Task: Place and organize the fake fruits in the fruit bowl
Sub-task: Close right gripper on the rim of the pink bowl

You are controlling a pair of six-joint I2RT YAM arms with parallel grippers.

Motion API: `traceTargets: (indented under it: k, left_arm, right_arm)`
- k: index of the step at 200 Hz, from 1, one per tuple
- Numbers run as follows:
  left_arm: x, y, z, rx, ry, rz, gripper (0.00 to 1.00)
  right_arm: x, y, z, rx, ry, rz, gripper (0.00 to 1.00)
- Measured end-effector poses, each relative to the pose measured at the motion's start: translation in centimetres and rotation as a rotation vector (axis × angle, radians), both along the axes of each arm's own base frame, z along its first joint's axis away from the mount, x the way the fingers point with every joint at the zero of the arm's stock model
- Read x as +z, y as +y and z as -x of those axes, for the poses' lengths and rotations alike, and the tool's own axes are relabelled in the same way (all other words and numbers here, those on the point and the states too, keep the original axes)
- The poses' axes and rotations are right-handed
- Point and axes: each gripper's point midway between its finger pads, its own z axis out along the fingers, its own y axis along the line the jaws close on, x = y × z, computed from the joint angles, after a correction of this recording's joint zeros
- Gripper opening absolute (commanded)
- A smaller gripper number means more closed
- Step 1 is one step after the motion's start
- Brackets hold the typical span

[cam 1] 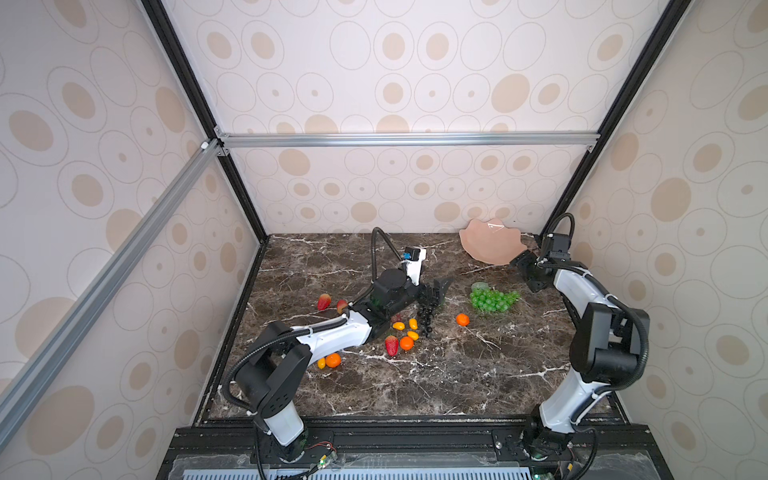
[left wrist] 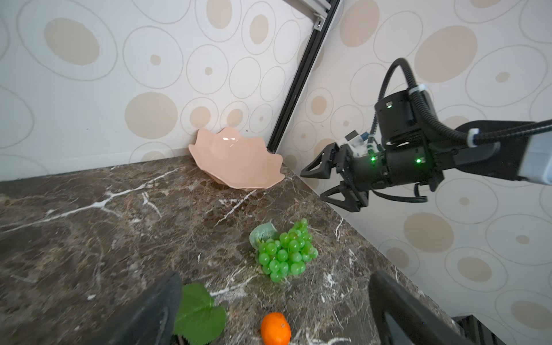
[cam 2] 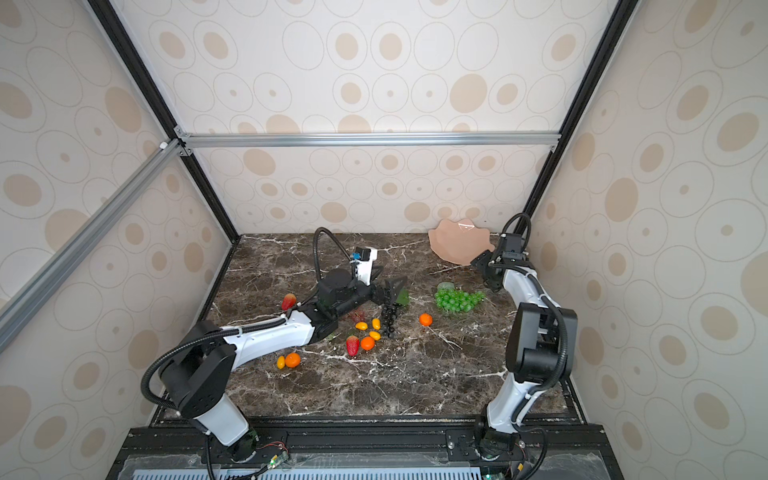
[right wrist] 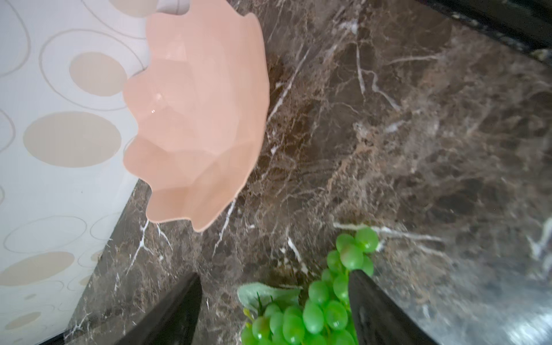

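Empty fruit bowl point(cam 1: 490, 245) sits tilted at the back wall point(cam 1: 395, 187); right gripper point(left wrist: 312, 185), jaws spread and empty, hovers beside its rim, probably to level it.

marble table point(cam 1: 436, 386) bears pink bowl point(cam 1: 490, 247), green grapes point(cam 1: 492, 300), strawberry point(cam 1: 391, 345), tangerine point(cam 1: 462, 319)

Pale pink faceted bowl point(cam 1: 492, 245); green plastic grape bunch point(cam 1: 492, 300); brown marble bench point(cam 1: 415, 374), white veins; cream wall point(cam 1: 415, 62), beige ovals.
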Motion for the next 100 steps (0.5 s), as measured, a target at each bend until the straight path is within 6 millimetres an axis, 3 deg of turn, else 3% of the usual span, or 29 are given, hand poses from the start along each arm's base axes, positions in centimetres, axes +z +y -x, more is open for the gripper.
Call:
traceTargets:
  k: [48,100]
  left_arm:
    - [0.9,-2.6,-2.4,0.002,-0.012,-0.013,0.98]
    - [0.5,-2.4,-2.7,0.020,0.000,-0.031,0.98]
  right_arm:
    - [-3.0,0.0,-3.4,0.038,0.026,-0.111,0.69]
    - [-5.6,0.0,-6.1,0.027,0.044,-0.180,0.64]
